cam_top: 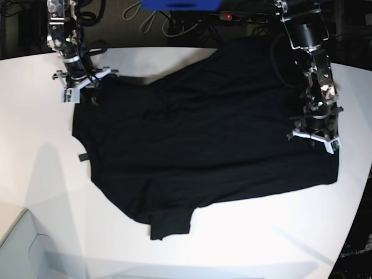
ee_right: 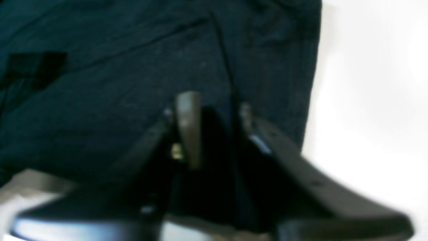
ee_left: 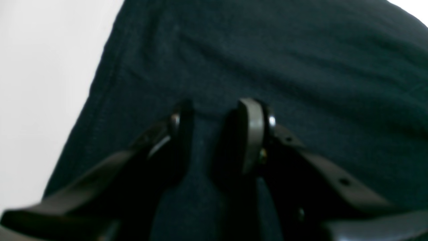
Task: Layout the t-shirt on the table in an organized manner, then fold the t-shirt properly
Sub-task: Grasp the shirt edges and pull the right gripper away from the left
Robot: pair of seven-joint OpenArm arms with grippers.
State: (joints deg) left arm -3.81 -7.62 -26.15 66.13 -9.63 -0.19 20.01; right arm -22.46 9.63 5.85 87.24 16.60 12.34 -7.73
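black t-shirt (cam_top: pixel 203 133) spread flat, slightly wrinkled, on white table (cam_top: pixel 279 232).

blue object (cam_top: pixel 180 4) at the far edge, red light (cam_top: pixel 229 15) beside it (glowing), loose cables (cam_top: pixel 152 20)

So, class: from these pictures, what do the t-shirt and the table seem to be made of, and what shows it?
The t-shirt: soft knit cloth, probably cotton, matte black. It creases and wrinkles, and a stitched hem runs along its edge in the left wrist view.
The table: a hard, smooth white top, perhaps laminate or painted board. It looks flat and even and carries soft shadows. The exact material cannot be told.
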